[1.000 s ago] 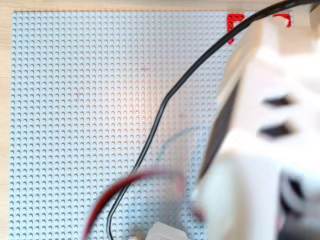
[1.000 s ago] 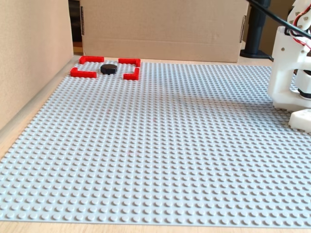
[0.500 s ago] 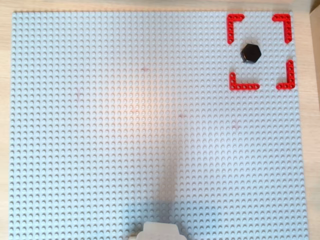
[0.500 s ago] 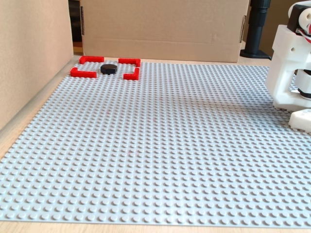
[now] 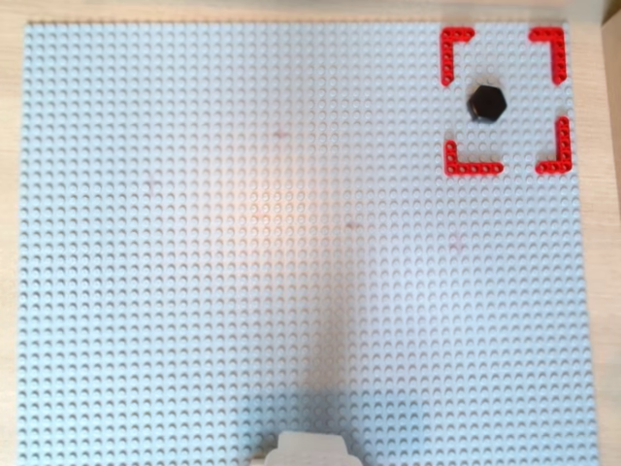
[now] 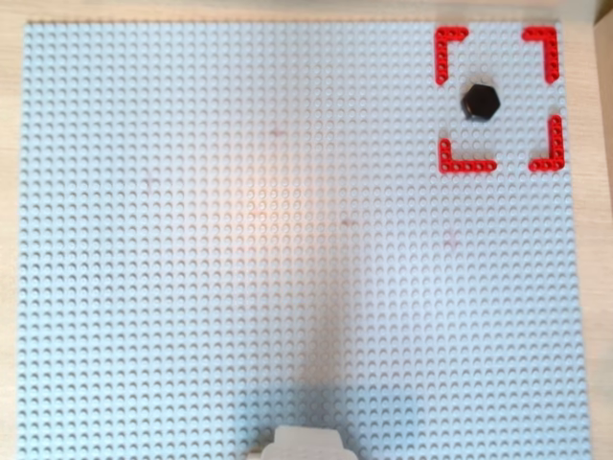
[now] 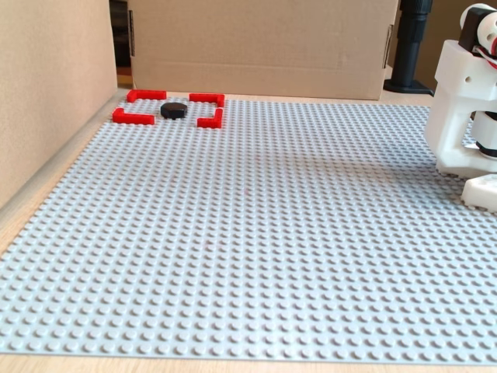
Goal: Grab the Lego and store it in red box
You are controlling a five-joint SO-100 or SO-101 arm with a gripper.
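The Lego (image 5: pixel 485 102), a small dark hexagon, lies on the studs inside the red box (image 5: pixel 456 34), a square of four red corner pieces at the top right of both overhead views (image 6: pixel 479 101). It sits near the middle of the square, slightly to the left, apart from the red pieces. In the fixed view the Lego (image 7: pixel 174 110) lies within the red box (image 7: pixel 132 118) at the far left. No gripper shows. Only a white part of the arm (image 5: pixel 306 449) pokes in at the bottom edge, and the arm's white base (image 7: pixel 464 109) stands at the right.
A large grey studded baseplate (image 5: pixel 243 243) covers the table. Cardboard walls stand along the left (image 7: pixel 46 93) and the back (image 7: pixel 264 39) in the fixed view. A black post (image 7: pixel 409 47) stands behind the arm.
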